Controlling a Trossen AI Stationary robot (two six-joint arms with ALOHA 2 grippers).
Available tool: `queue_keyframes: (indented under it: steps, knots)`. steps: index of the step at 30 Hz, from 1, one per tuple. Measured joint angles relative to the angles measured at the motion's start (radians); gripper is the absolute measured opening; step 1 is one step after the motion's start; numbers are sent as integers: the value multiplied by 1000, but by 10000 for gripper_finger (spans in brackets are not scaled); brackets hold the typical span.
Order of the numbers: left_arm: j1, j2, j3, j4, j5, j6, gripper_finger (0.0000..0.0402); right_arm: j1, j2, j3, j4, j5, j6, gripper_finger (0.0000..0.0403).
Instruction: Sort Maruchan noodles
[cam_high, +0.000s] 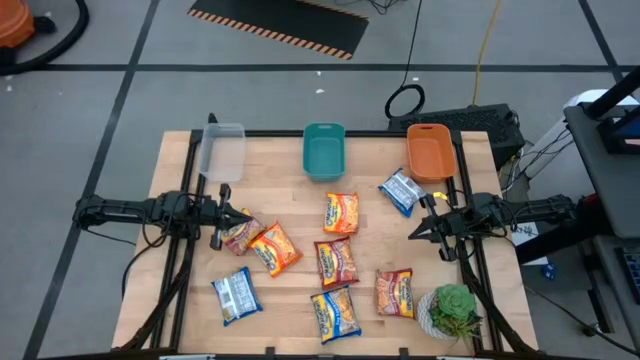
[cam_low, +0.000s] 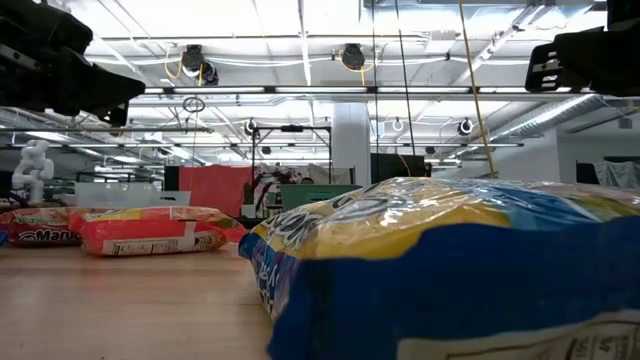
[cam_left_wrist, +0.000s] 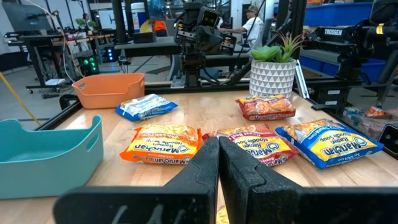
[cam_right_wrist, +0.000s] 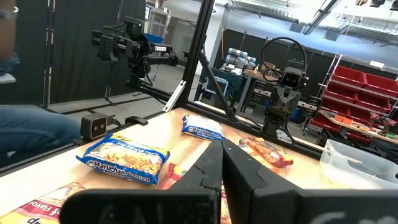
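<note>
The pale wooden bench (cam_high: 290, 190) carries everything, with the two dark arms reaching in from its left and right edges. Along its far edge stand three plastic bins: a clear one (cam_high: 222, 151) at the left, a teal one (cam_high: 323, 150) in the middle and an orange one (cam_high: 431, 151) at the right. A green leafy plant in a white patterned pot (cam_high: 454, 311) sits at the near right corner. The left claw (cam_high: 240, 216) hovers at the left side of the bench with its fingers pressed together, empty, right by a reddish packet (cam_high: 238, 234) and an orange packet (cam_high: 275, 248). The right claw (cam_high: 415, 230) waits at the right side, its fingers likewise closed on nothing, near a blue-white packet (cam_high: 401, 191) lying just beside the orange bin. The remaining flat plastic Maruchan noodle packets lie loose across the middle and near part of the bench: an orange one (cam_high: 341, 212) below the teal bin, a red-pink one (cam_high: 336, 262) at the centre, another red-pink one (cam_high: 395, 292) beside the plant, a yellow-blue one (cam_high: 335, 313) at the near edge, and a blue-white one (cam_high: 235, 296) at the near left.
</note>
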Motion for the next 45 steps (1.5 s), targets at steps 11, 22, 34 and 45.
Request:
queue_keyframes:
  steps: [11,22,34,45]
  knots:
    - [0,0,0,0,0,0,14,0,0,0,0,0,0,0]
    - [0,0,0,0,0,0,14,0,0,0,0,0,0,0]
    - [0,0,0,0,0,0,14,0,0,0,0,0,0,0]
    - [0,0,0,0,0,0,14,-19,0,0,5,54,0,0]
